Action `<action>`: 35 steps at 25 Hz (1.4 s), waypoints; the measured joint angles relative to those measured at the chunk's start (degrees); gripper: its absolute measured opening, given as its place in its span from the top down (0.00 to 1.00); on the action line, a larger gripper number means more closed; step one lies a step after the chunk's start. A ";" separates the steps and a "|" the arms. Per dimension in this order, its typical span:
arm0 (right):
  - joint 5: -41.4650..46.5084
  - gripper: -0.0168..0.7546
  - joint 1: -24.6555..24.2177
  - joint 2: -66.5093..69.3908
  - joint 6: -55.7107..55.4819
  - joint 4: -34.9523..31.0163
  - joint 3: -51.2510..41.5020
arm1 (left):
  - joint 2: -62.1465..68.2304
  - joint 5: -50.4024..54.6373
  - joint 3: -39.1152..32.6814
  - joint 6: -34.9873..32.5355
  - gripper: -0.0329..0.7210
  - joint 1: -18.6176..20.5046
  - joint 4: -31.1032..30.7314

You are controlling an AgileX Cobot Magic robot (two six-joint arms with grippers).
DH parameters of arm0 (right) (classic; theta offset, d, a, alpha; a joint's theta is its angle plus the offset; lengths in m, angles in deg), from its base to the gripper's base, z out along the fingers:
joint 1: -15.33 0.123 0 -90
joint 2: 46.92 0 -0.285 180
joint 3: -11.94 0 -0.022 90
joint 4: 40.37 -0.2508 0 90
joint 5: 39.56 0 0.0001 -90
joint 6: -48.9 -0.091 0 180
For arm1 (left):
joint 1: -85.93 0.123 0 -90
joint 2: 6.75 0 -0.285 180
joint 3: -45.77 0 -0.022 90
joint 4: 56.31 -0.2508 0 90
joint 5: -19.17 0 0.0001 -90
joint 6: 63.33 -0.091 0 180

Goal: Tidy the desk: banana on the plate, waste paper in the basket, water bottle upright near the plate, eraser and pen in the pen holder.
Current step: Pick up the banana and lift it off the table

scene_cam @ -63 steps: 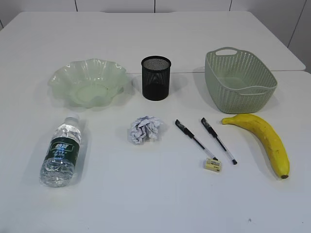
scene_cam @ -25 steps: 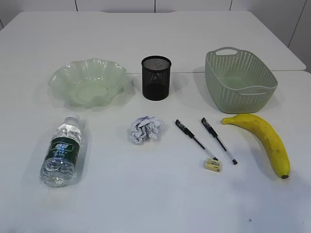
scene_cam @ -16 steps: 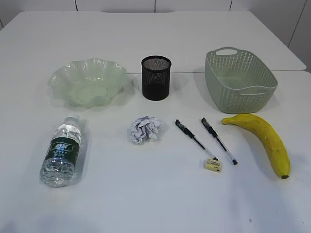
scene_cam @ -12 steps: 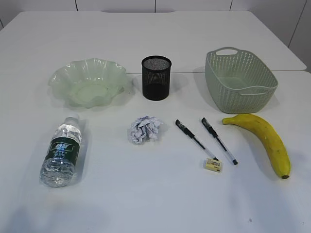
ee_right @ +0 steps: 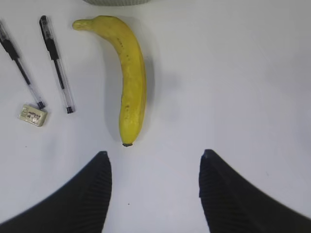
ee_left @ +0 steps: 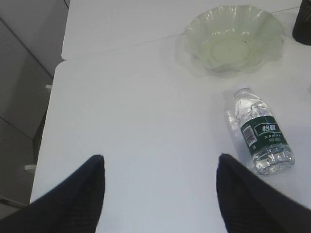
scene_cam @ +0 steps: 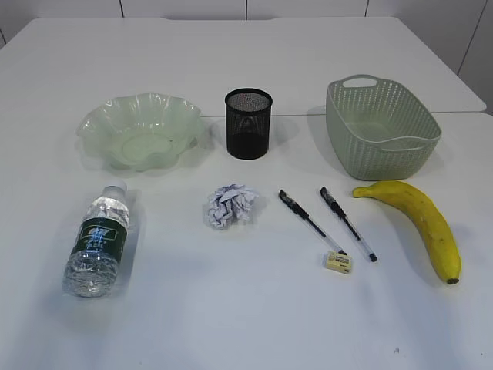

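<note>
Desk untouched, both grippers hovering empty

Nothing on the table has been moved over the last seconds: the banana [ee_right: 132, 73] lies beside the basket [scene_cam: 383, 127], the bottle [ee_left: 260, 132] on its side below the plate [ee_left: 232, 39]. The left gripper [ee_left: 160, 194] and right gripper [ee_right: 154, 191] are held spread; both arms are moving.

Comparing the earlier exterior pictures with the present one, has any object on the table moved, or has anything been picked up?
Nothing visibly changed. The banana, the paper ball, the water bottle, the two pens and the eraser all lie where they were. No gripper has taken hold of anything.
</note>
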 joint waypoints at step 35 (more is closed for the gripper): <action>-4.48 0.32 0.00 34.66 10.21 -7.30 16.45 | 30.00 -0.46 14.71 1.07 0.31 0.00 2.36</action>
